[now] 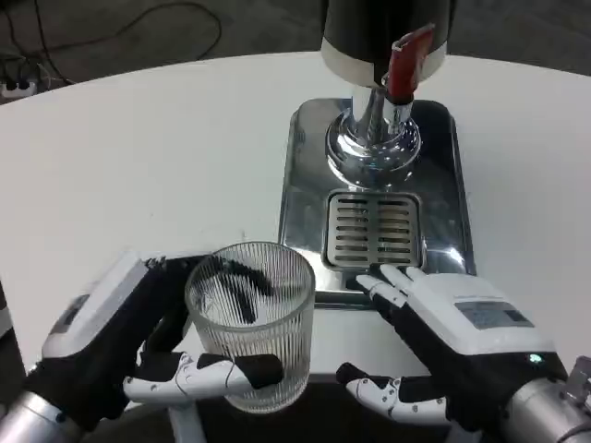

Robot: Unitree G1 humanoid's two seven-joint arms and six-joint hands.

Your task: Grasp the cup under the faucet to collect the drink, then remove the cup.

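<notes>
A clear ribbed glass cup [251,318] is held above the table's front edge, left of the dispenser's base. My left hand [129,341] wraps around it, thumb across its front and fingers behind it. The drink dispenser has a red tap lever [404,65] above a chrome spout [374,138], with a slotted drip grate [373,229] on a shiny steel base [305,185]. My right hand [452,337] hovers above the table at the base's front edge, fingers spread, holding nothing.
The round white table [138,157] stretches to the left and back. Dark floor with cables [111,28] lies beyond its far edge. The table's front edge runs just under both hands.
</notes>
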